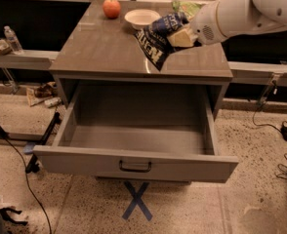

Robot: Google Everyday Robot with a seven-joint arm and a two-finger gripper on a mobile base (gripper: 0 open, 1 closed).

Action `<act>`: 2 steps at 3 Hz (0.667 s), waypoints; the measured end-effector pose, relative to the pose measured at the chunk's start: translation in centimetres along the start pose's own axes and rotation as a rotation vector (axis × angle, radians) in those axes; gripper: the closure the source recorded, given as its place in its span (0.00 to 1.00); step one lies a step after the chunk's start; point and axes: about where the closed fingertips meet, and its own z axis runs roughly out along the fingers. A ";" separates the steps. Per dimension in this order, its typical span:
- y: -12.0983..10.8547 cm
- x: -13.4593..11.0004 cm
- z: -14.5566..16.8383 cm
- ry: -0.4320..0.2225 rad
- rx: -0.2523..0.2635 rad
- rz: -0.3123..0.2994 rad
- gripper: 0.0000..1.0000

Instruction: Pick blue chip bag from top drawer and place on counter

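Observation:
My gripper (180,36) is shut on the blue chip bag (157,42), a crinkled navy foil bag with white lettering. It holds the bag in the air above the right middle of the counter (94,52), with the bag's lower corner hanging close to the surface. My white arm (241,11) reaches in from the upper right. The top drawer (133,165) stands pulled fully open below the counter, and its inside is bare. Its small dark handle (135,166) is centred on the front panel.
A red apple (111,8) and a white bowl (142,18) sit at the back of the counter. A green chip bag (188,7) lies partly hidden behind my arm. A blue tape cross (136,200) marks the floor. Cables run along both sides.

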 end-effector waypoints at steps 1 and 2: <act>0.2 -1.6 5.0 -0.048 -0.056 0.013 1.00; 0.2 -3.3 11.1 -0.056 -0.084 0.026 0.69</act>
